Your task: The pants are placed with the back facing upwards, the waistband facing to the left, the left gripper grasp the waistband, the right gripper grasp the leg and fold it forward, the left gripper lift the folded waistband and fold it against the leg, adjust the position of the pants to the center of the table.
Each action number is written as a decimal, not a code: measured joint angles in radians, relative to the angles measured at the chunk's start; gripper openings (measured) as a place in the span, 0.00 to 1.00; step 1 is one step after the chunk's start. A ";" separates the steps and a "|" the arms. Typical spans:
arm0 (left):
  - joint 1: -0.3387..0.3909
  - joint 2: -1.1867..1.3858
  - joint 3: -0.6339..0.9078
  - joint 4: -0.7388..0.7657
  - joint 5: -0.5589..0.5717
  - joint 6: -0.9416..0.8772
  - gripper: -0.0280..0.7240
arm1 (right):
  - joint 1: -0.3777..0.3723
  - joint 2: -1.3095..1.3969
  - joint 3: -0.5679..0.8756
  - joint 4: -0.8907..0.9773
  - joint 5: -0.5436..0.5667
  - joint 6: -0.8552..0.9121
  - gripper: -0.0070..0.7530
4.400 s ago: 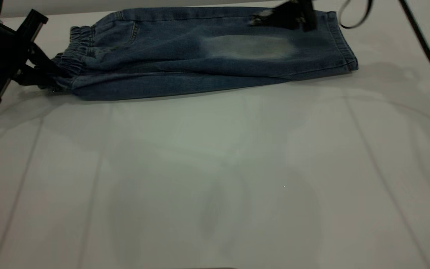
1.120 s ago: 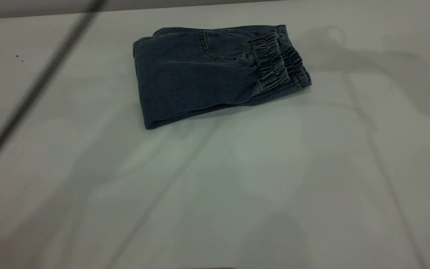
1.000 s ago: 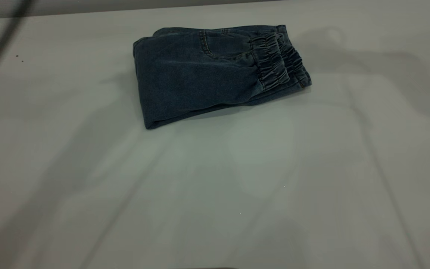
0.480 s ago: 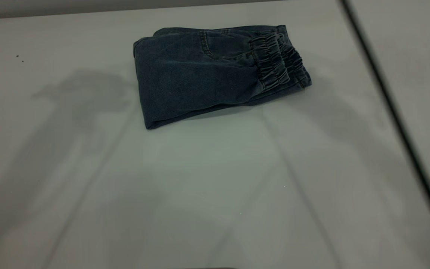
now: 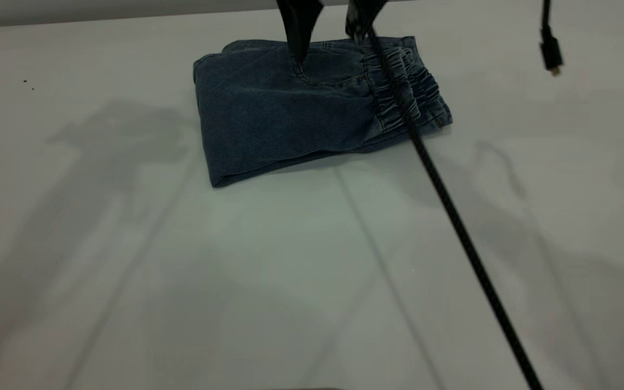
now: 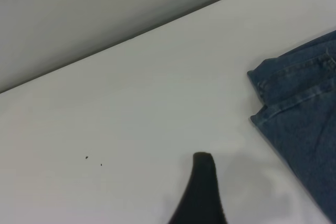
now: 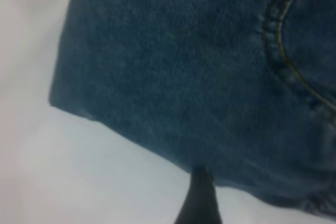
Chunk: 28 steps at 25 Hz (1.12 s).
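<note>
The pants (image 5: 279, 119) lie folded into a compact blue denim bundle on the table (image 5: 312, 281), towards its far side. The gathered waistband (image 5: 404, 86) rests on top at the bundle's right end. The leg is underneath, mostly hidden. My right gripper (image 5: 327, 46) reaches down from the far edge, open, one fingertip hovering above the denim by the back pocket seam. The right wrist view shows that finger (image 7: 202, 195) at the pants' (image 7: 199, 77) edge. My left gripper is outside the exterior view. Its finger (image 6: 202, 187) hovers over bare table, left of the pants' corner (image 6: 299, 124).
A black braided cable (image 5: 453, 216) runs diagonally from above the waistband to the near right corner. A loose cable end (image 5: 550, 54) hangs at the far right. Two dark specks (image 5: 26, 82) mark the table at far left. The table's far edge (image 5: 101, 15) runs just behind the pants.
The long pants have been folded in half, waistband now at the right. In the last second the bundle stayed put, the cable swung across, and the right gripper came in above it.
</note>
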 joint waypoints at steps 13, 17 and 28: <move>0.000 0.000 0.000 -0.037 0.008 0.000 0.80 | 0.000 0.154 0.000 -0.147 -0.170 0.098 0.69; 0.000 0.000 0.001 -0.042 0.010 0.000 0.80 | 0.000 0.170 -0.001 -0.143 -0.151 0.130 0.68; 0.000 0.015 0.002 -0.046 0.010 0.000 0.80 | 0.000 0.173 -0.005 0.017 0.048 0.174 0.68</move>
